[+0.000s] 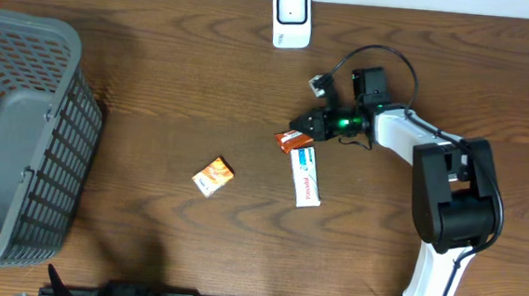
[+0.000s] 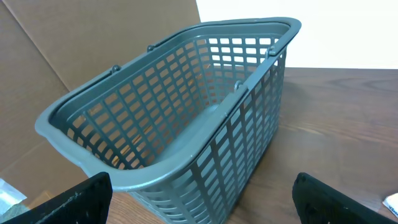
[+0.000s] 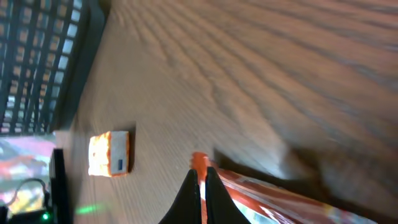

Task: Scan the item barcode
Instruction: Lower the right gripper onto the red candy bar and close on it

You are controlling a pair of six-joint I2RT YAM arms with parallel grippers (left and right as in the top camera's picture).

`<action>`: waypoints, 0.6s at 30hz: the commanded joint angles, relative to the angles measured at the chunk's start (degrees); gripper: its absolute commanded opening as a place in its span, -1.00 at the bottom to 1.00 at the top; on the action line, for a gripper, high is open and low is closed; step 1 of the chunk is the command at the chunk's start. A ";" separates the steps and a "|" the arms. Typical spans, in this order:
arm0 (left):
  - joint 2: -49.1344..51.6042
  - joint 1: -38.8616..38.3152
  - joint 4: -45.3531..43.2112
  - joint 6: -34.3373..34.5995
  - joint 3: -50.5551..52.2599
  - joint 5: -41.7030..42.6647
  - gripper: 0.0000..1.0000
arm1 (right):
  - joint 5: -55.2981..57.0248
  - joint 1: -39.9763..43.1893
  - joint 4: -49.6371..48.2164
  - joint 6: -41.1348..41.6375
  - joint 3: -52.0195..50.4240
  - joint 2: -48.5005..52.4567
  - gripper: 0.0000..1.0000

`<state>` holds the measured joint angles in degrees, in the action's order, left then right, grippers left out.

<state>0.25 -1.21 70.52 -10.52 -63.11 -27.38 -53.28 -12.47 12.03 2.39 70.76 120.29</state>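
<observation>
Right gripper (image 3: pixel 200 186): nearest the lens in the right wrist view, at the bottom centre. Its two dark fingers are pressed together to a thin point, pinching the edge of the orange-red packet (image 3: pixel 267 198).
Orange-red packet, look: a glossy, crinkled wrapper, orange-red with a brighter orange rim at the pinched end. It catches light along its folds, and from overhead it shows a pale patch on its upper face.
Orange-red packet, place: just right of centre in the overhead frame (image 1: pixel 293 142), at the tip of the right gripper (image 1: pixel 303 132). Its lower edge meets the top end of the white box (image 1: pixel 306 177). Whether it rests on the table (image 1: pixel 157 84) or hangs just above it cannot be told.
White box: long and narrow, with blue and red print. It lies flat, running down the frame from the packet.
Small orange box (image 1: pixel 213 176): left of the white box and apart from it. In the right wrist view (image 3: pixel 109 154) it shows a blue patch on one side.
Scanner (image 1: pixel 291 17): a white unit at the top centre of the overhead frame, well apart from the packet.
Basket (image 1: pixel 22 140): grey plastic lattice at the left edge. It fills the left wrist view (image 2: pixel 186 124).
Left gripper (image 2: pixel 200 190): its fingers (image 2: pixel 78 200) are spread wide at the two lower corners, with nothing between them.
</observation>
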 commanded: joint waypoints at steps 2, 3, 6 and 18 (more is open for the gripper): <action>-0.07 0.26 -0.02 0.11 -0.11 -0.31 0.85 | 1.86 1.79 1.86 1.14 -0.42 -0.76 -0.98; -0.07 0.26 -0.02 0.11 -0.11 -0.31 0.86 | 2.10 1.77 2.36 0.35 -0.57 -0.70 -0.98; -0.07 0.26 -0.02 0.11 -0.11 -0.31 0.86 | 2.27 1.16 2.19 -0.35 -1.64 -0.37 -0.98; -0.07 0.26 0.00 0.13 -0.11 -0.31 0.86 | 5.64 -0.55 -2.40 -0.28 -5.42 -0.59 -0.98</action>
<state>0.25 -1.21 70.52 -10.52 -63.11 -27.38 -49.95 -12.88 9.89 2.59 66.39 120.25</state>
